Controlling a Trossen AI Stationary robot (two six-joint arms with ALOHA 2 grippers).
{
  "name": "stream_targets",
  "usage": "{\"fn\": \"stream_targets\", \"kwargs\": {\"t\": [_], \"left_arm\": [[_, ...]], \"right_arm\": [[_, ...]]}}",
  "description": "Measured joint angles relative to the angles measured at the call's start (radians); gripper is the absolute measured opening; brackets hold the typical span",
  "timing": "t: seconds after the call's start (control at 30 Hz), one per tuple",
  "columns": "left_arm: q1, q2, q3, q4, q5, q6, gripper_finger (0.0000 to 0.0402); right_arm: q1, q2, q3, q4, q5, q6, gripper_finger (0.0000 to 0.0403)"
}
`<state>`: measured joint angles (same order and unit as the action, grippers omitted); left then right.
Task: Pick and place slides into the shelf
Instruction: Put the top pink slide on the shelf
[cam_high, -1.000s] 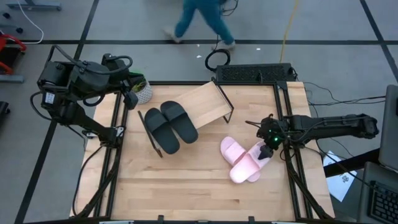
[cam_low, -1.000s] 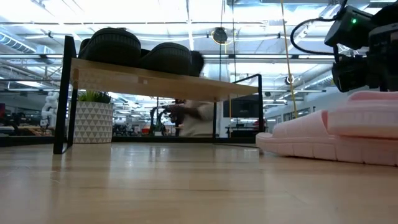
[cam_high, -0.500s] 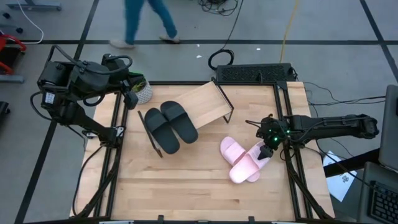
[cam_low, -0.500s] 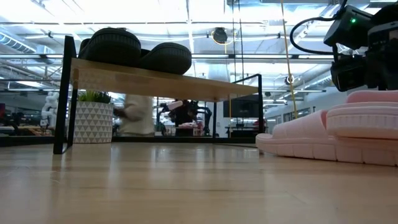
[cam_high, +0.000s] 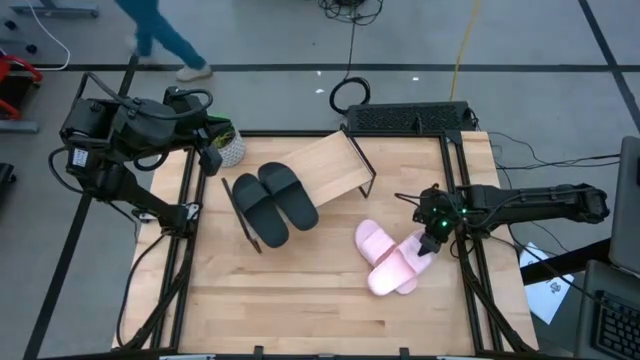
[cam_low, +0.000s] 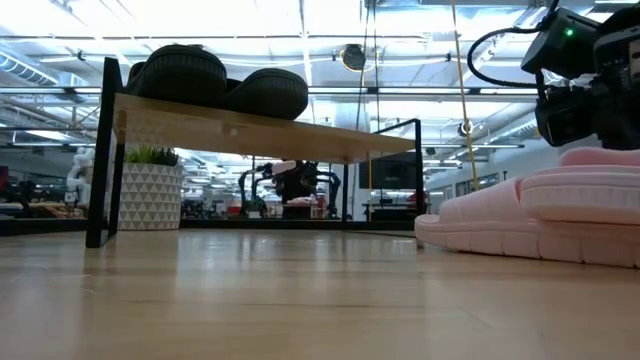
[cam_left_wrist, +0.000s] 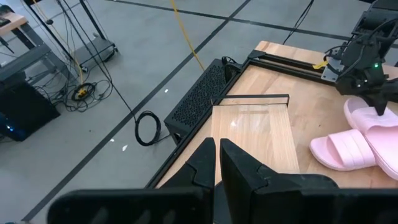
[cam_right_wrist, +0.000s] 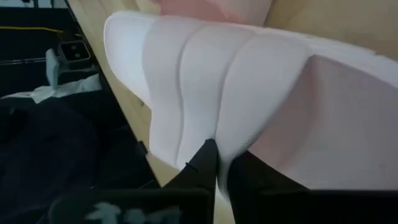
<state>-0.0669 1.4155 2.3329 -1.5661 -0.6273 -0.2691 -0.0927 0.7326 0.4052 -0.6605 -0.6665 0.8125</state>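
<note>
The shelf (cam_high: 335, 165) lies slanted at the table's middle, and two black slides (cam_high: 275, 200) rest sole-down on its left half. Two pink slides sit right of it on the tabletop. One (cam_high: 375, 242) lies flat, and the other (cam_high: 397, 272) partly overlaps it. My right gripper (cam_high: 430, 246) is shut at the overlapping slide's strap (cam_right_wrist: 249, 81). My left gripper (cam_left_wrist: 216, 149) hovers shut over the table's far left corner, with nothing between its fingers. My right gripper's shut fingertips (cam_right_wrist: 207, 152) meet the near edge of the pink slide's wide strap (cam_right_wrist: 217, 134), coming from the table's right and slanting down. Whether any of the strap sits between the fingers cannot be told. The slide rests on the table and on the other pink slide.
A potted plant in a white patterned pot (cam_high: 228, 148) stands at the far left corner by my left gripper. A black slotted panel (cam_high: 408, 118) lies along the far edge. Bare tabletop (cam_high: 300, 300) stretches across the near half. A person walks on the floor beyond the table.
The pink slide under my right gripper has shifted slightly on the table. The person beyond the far edge has walked toward the left.
</note>
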Motion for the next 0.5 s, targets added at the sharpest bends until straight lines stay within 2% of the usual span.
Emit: {"fn": "stream_targets", "kwargs": {"t": [0.3,0.5], "left_arm": [[0.0,0.0,0.0,0.0,0.0,0.0,0.0026],[0.0,0.0,0.0,0.0,0.0,0.0,0.0026]], "right_arm": [[0.0,-0.039,0.0,0.05,-0.075,0.085,0.0004],[0.0,-0.127,0.0,0.093,-0.2,0.244,0.0002]]}}
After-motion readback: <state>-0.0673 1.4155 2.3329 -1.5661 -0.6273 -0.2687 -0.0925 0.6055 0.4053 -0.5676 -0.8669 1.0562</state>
